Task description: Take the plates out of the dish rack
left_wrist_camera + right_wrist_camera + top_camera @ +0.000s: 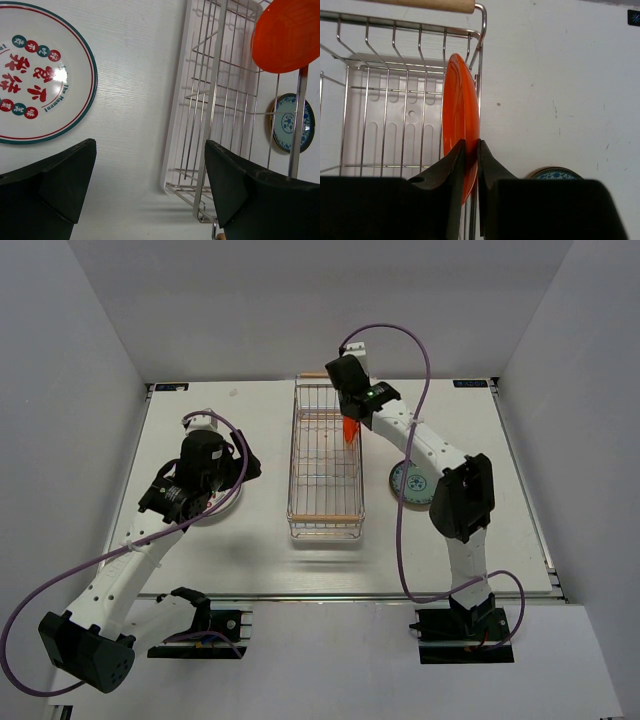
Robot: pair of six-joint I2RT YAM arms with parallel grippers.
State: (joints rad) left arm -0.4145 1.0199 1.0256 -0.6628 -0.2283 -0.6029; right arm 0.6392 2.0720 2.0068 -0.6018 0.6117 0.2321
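Right gripper [470,145] clamped orange-red plate [461,105], edge-on beside dish rack [483,35] rim (left gripper [150,145] gaped, empty); snagging that wire could have twisted it loose.

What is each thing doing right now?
right tool, shut on orange plate
orange plate, upright in dish rack
dish rack, no other plates inside
left tool, open, empty
red-marked white plate, flat on table
blue-patterned plate, flat on table

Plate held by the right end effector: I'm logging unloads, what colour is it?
Orange-red plate, clearest in the right wrist view.
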